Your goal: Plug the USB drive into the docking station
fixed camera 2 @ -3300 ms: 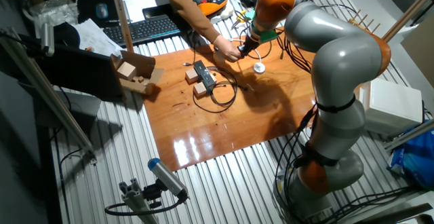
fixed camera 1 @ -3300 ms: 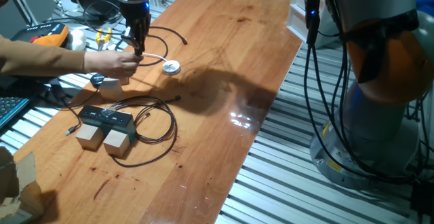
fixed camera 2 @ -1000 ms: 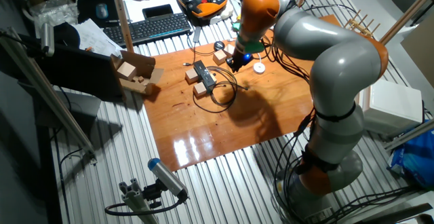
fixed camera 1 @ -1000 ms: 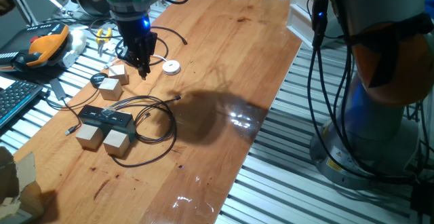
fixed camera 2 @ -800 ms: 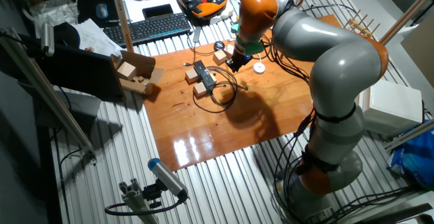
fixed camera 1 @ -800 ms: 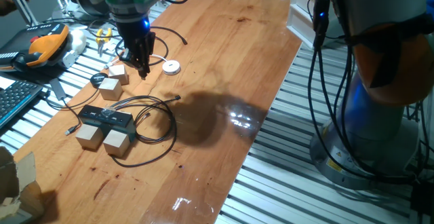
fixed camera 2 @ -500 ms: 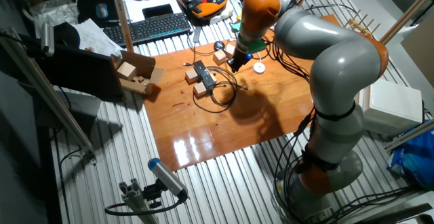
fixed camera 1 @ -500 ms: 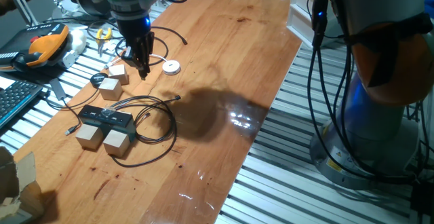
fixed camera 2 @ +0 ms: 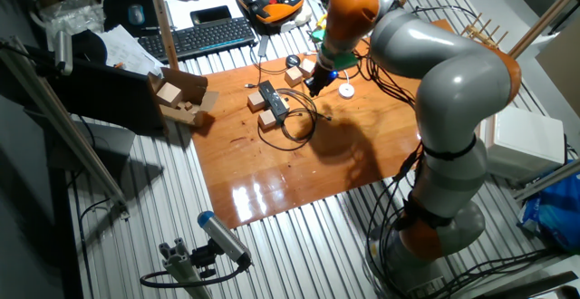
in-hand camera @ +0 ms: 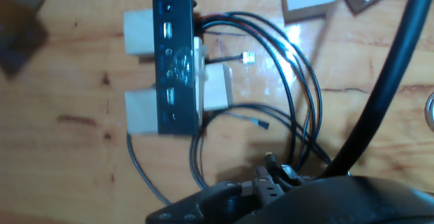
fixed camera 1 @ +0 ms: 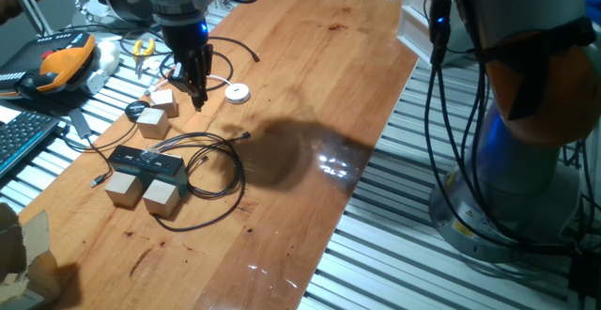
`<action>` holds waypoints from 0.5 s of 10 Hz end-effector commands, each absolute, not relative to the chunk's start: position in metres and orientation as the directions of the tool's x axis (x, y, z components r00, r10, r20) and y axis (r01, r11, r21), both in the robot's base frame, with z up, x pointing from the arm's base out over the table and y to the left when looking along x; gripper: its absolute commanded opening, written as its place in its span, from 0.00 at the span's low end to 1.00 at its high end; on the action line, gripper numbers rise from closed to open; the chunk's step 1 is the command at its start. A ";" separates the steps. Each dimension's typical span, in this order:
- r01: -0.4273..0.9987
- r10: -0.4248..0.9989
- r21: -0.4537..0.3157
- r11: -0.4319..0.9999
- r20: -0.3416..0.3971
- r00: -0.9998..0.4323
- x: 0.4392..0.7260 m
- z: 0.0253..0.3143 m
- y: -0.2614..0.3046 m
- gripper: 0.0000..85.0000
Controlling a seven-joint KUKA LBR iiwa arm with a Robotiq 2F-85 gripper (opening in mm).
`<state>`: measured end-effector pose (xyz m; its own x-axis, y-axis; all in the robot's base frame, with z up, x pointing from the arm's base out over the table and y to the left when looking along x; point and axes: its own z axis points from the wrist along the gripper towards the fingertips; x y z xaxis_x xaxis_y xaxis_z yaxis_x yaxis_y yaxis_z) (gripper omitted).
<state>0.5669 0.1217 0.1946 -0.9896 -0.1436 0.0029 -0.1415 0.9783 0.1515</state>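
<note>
While the gripper's (fixed camera 1: 196, 99) hold is unclear, the flat black docking station (in-hand camera: 173, 61) shows pale ports.

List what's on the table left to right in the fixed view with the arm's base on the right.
dock on two cubes → gripper → white disc → glare patch

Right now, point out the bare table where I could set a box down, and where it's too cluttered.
Bare: the table's whole far stretch, and the near strip between the cable loop and the table edge. Crowded: the dock on its cubes, the two cubes beside the hand, and the white disc.
</note>
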 end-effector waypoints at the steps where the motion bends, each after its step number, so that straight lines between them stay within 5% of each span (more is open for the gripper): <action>1: -0.137 -0.139 0.150 0.979 0.005 -0.990 0.575 0.194 0.132 0.00; 5: -0.137 -0.139 0.126 0.983 0.007 -0.990 0.588 0.191 0.171 0.00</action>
